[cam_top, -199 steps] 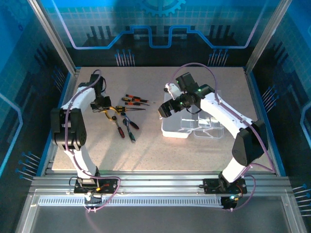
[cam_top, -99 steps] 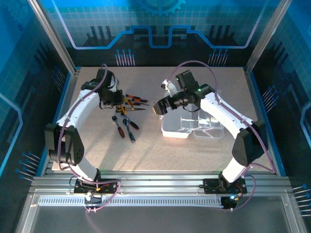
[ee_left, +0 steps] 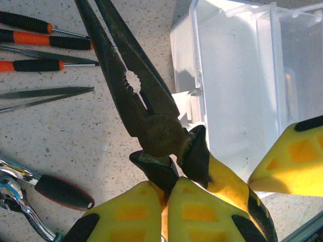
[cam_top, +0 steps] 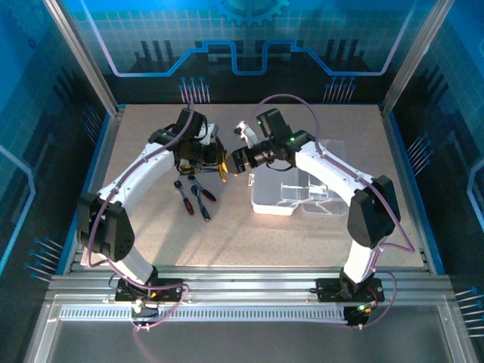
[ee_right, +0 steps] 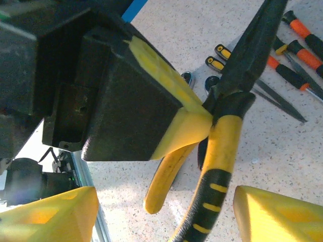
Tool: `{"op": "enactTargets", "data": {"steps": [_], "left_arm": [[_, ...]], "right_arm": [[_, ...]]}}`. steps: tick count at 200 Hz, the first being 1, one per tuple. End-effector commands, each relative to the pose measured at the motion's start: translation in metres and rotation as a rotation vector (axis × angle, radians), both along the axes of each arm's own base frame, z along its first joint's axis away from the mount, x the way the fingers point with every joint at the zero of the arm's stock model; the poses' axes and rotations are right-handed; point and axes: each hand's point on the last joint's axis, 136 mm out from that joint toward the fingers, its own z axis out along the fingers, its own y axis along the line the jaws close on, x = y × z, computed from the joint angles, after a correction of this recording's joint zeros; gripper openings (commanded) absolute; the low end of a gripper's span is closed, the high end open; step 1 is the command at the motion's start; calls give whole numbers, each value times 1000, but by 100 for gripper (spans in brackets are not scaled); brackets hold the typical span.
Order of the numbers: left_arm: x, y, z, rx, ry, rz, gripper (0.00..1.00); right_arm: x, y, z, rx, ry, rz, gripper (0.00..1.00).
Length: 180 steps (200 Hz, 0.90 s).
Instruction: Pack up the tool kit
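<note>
Jaws of L gripper (ee_left: 166, 209) are pinched hard on the pliers (ee_left: 161, 135): yellow pads clamp the handles right by the pivot, dark nose sticking out ahead of the wrist. Jaws of R gripper (ee_right: 166, 196) stand spread, one yellow pad each side of the pliers' yellow-and-black handles, w/ a gap on both sides, so no contact. The 2 grippers face each other tip to tip over the middle of the surface (cam_top: 325, 128), L coming from the left, R from the right. The pliers look lifted clear of it.

Nearest, right of centre: the clear case (cam_top: 271, 203) lies open on the surface, whitish tray half on the left, see-through lid half flat on its right. It sits just near-right of the pliers, apart from them.

Approx same depth, left of centre: ratchet wrenches, 2 red-and-black and 1 teal, side by side.

Next back, under the L wrist: orange-and-black screwdrivers (ee_left: 35, 38) lie parallel, w/ slim steel tool blades beside them, all left of the case. R wrist view also has the blades' yellow-and-black handles (ee_right: 221, 52) in the same cluster.

Farthest: blue panel wall (cam_top: 242, 45) behind the surface.
</note>
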Motion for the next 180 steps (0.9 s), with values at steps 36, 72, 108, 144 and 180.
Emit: {"op": "enactTargets", "data": {"steps": [36,72,108,144,180], "left_arm": [[6,-13,28,-59,-62,-24,0],[4,-15,32,-73,-71,-30,0],[0,-16,40,-86,-86,-40,0],[-3,-17,45,-103,-98,-47,0],[-5,-15,45,-96,-105,-50,18]], "right_arm": [[1,6,-6,7,12,-19,45],[4,7,-7,2,12,-21,32],[5,7,-9,-2,15,-24,17],[4,7,-8,3,13,-24,7],[4,5,-2,19,13,-31,0]]}}
